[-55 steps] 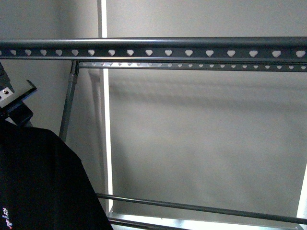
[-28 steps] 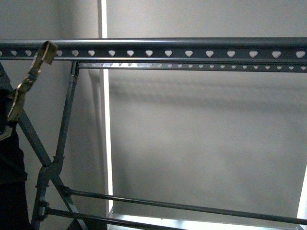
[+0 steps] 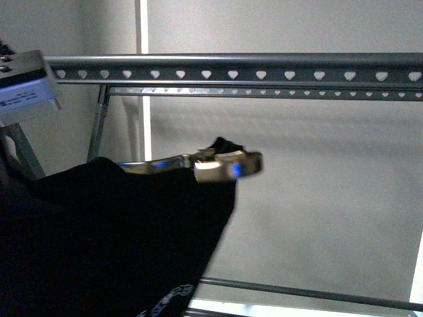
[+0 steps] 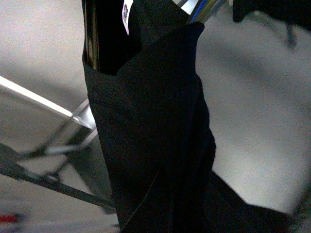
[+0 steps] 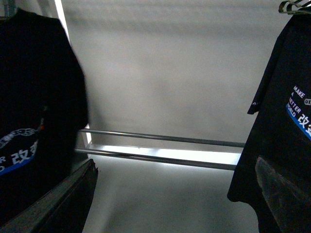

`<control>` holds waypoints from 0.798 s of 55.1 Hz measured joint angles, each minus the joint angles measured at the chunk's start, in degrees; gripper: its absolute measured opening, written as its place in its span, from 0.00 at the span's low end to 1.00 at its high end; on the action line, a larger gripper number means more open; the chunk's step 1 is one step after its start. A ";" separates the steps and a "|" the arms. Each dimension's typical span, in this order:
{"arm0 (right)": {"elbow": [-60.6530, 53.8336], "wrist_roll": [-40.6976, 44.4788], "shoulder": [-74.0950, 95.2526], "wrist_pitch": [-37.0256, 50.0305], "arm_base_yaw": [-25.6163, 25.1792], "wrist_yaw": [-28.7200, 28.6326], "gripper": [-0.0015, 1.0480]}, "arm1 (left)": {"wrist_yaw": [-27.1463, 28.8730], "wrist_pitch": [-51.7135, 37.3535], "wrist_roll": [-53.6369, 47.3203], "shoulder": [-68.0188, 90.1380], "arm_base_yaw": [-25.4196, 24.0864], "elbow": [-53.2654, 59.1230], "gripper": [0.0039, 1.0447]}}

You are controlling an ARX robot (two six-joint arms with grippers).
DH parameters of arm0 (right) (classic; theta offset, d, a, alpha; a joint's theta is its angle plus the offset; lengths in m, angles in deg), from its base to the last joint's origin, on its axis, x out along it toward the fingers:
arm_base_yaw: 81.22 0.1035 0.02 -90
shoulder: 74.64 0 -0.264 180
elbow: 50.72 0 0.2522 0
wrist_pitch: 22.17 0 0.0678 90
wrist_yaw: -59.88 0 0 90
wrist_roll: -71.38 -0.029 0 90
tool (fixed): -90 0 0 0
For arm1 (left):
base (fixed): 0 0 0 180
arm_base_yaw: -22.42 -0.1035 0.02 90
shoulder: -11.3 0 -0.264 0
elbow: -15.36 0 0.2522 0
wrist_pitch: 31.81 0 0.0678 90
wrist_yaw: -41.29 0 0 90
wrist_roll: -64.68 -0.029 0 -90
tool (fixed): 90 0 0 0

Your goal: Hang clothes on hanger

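T-shirt [image 3: 99, 238] cut by front view's left, bottom edges; shiny metal hanger [image 3: 228, 165] at its top blurred.

Matt black cloth T-shirt [image 3: 99, 231] — grey metal rack [image 3: 264, 69].

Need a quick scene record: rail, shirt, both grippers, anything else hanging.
rail: horizontal across the top of the front view, row of heart holes
T-shirt: black, lower left in the front view, below the rail and not on it
metal hanger: shiny, blurred, at the T-shirt's top edge
left gripper: not made out, its view is filled by black fabric
right gripper: open, nothing between its fingers
hung shirt: one black printed one at the right of the right wrist view
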 joint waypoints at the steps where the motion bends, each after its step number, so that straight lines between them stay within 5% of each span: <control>1: 0.00 0.00 0.00 0.00 0.00 0.00 0.93 | -0.04 0.02 -2.71 0.57 0.50 -0.98 0.04; 6: 0.00 0.00 0.00 0.00 0.00 0.00 0.93 | 0.09 0.31 -16.70 3.61 4.24 -6.29 0.04; 16: 0.00 0.02 0.00 0.00 0.00 0.00 0.93 | 0.52 -2.54 -26.34 7.15 10.69 -12.02 0.04; 29: 0.00 0.00 0.00 0.00 0.00 -0.02 0.93 | -1.20 -5.70 -28.04 12.90 18.29 -18.69 0.04; 44: 0.00 0.00 0.00 0.00 0.00 0.02 0.93 | -1.27 -11.23 -28.20 15.21 20.24 -18.93 0.04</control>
